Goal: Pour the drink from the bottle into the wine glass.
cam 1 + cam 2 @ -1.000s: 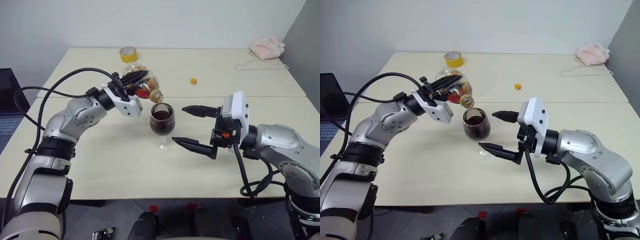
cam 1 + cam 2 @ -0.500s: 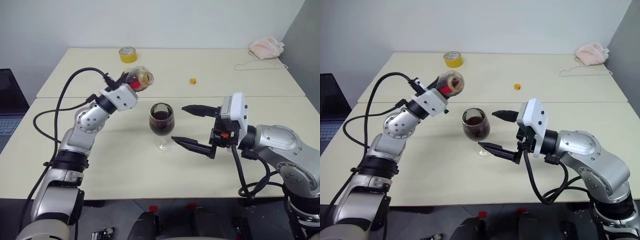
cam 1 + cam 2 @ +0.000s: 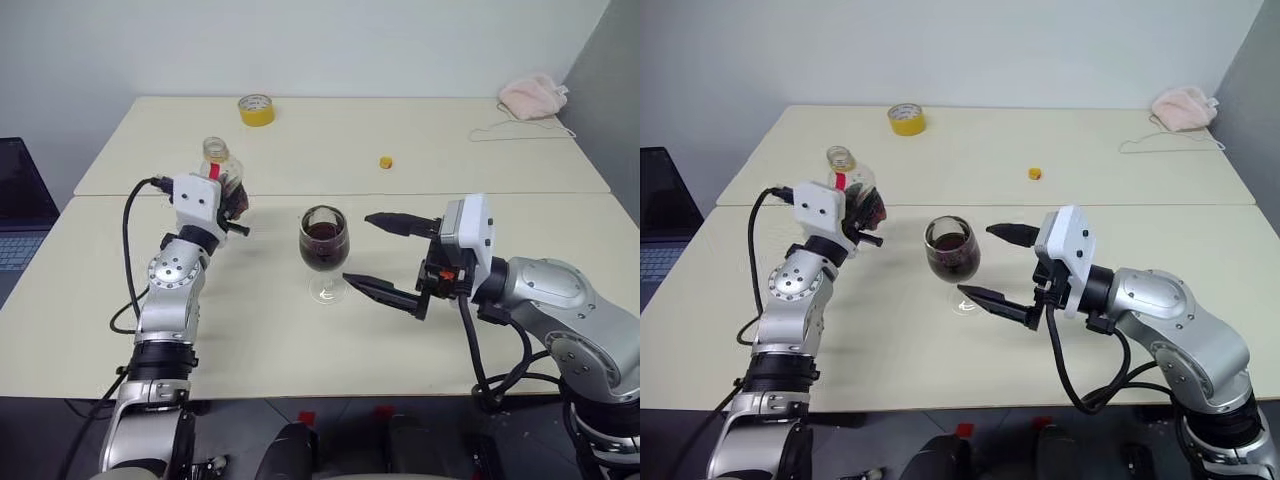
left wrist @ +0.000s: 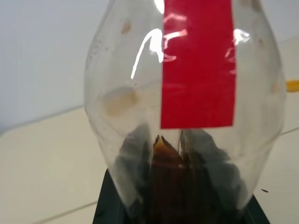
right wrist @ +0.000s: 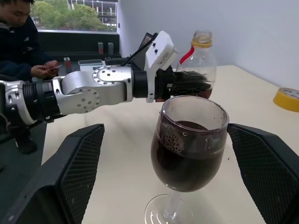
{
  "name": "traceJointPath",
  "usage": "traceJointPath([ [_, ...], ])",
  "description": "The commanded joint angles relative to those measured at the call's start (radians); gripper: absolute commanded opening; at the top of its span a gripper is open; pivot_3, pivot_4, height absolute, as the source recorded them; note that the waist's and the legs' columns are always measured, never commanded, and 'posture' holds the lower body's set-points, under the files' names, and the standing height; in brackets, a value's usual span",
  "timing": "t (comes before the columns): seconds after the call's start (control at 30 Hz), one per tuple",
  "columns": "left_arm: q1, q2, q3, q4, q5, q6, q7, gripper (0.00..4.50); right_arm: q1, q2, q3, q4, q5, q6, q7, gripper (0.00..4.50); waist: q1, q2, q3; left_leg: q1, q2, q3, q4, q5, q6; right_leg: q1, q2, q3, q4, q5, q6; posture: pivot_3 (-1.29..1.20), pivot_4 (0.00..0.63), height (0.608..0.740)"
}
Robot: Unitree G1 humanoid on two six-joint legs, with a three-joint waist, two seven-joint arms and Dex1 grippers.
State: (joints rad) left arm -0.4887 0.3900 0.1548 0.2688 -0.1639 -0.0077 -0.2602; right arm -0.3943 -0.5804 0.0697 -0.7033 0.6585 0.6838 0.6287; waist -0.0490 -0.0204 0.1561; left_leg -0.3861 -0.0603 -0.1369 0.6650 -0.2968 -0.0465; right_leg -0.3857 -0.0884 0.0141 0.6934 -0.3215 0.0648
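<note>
No readable text, brand, number or sign is found anywhere. The red label (image 4: 196,65) on the bottle (image 3: 217,172) is seen as plain red, with no lettering to be made out.

The wine glass (image 5: 189,154) stands upright between the right gripper's (image 5: 170,175) two black fingers (image 5: 77,170), which are spread wide and clear of it; dark drink (image 5: 187,163) fills much of its bowl. Behind, the left gripper (image 5: 187,84) clasps the upright, uncapped bottle (image 5: 198,63). A seated person (image 5: 23,44) is in the background, and a yellow tape roll (image 5: 287,99) lies on the table (image 5: 126,140).
</note>
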Motion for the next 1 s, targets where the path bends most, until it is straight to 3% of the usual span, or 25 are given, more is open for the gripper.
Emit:
traceJointPath([
  [0.03, 0.003, -0.022, 0.048, -0.014, -0.060, 0.021, -0.004, 0.74, -0.006, 0.012, 0.003, -0.014, 0.000, -0.017, -0.004, 4.50, 0.000, 0.000, 0.000, 0.000, 0.000, 0.000, 0.000, 0.000, 0.000, 0.000, 0.000, 0.000, 0.000, 0.000, 0.000, 0.00, 0.150, 0.740],
  [0.47, -0.035, -0.040, 0.076, 0.142, -0.069, 0.010, -0.020, 0.74, -0.044, 0.026, -0.007, -0.020, 0.024, 0.018, -0.007, 4.50, 0.002, -0.001, 0.000, 0.000, 0.000, 0.000, 0.000, 0.000, 0.000, 0.000, 0.000, 0.000, 0.000, 0.000, 0.000, 0.00, 0.150, 0.740],
  [1.0, -0.030, -0.047, 0.082, 0.171, -0.038, -0.014, 0.042, 0.74, -0.038, 0.015, -0.014, -0.052, 0.067, 0.025, -0.003, 4.50, 0.004, -0.001, 0.000, 0.000, 0.000, 0.000, 0.000, 0.000, 0.000, 0.000, 0.000, 0.000, 0.000, 0.000, 0.000, 0.00, 0.150, 0.740],
])
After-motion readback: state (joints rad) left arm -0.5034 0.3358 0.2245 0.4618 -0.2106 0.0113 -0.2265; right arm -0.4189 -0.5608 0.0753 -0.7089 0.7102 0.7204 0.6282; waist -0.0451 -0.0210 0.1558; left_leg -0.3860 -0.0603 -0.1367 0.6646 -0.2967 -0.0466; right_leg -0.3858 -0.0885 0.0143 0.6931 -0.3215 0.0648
